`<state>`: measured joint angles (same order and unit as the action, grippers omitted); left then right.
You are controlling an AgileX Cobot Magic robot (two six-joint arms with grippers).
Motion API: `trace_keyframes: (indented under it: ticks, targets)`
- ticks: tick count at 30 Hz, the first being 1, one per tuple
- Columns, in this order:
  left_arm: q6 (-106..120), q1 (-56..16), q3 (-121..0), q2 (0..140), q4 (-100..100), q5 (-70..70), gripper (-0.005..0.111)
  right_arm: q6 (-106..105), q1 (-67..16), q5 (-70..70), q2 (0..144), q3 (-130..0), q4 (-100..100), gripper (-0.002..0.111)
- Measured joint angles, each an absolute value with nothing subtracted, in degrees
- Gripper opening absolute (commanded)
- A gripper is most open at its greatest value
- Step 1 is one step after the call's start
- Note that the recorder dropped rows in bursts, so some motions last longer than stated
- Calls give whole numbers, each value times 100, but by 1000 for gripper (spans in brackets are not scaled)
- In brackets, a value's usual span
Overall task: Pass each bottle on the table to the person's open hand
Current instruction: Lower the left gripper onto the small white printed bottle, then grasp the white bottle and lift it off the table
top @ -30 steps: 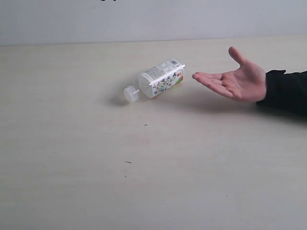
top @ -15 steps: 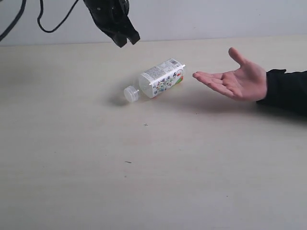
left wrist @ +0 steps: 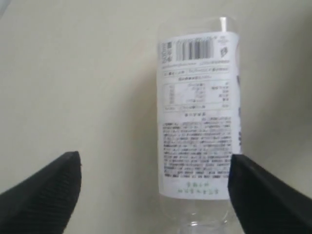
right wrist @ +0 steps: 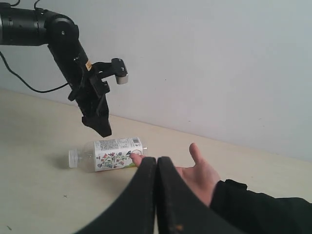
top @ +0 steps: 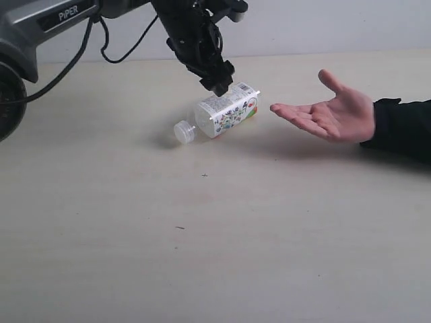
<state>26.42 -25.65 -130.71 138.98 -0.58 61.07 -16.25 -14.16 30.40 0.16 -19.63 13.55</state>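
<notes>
The squarish clear plastic bottle [top: 225, 111] looks glossy, its white printed label [left wrist: 197, 112] smooth. The wide pale beige bench [top: 202, 256] is matt and smooth. The black left tool [left wrist: 153, 163] has finely ribbed, matt fingers [left wrist: 44, 200].

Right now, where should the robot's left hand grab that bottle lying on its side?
Likely the labelled middle of the squarish bottle, from above, jaws across its width: it lies flat on the table, and the body is broader and flatter than the neck.

Squarish bottle [top: 225, 112] sideways on table [top: 202, 256]
</notes>
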Motion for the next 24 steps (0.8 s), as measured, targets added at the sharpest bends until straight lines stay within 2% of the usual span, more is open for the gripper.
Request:
trace_keyframes:
  ticks: [4, 24]
  targets:
    - [2642, -2863, -13071, 13941, 379, 6033, 96, -1625, -1416, 3051, 16, -1963, 1355, 0]
    - [2548, -2898, -13091, 14699, 465, 5603, 96, -1625, -1416, 3062, 16, -1963, 1355, 0]
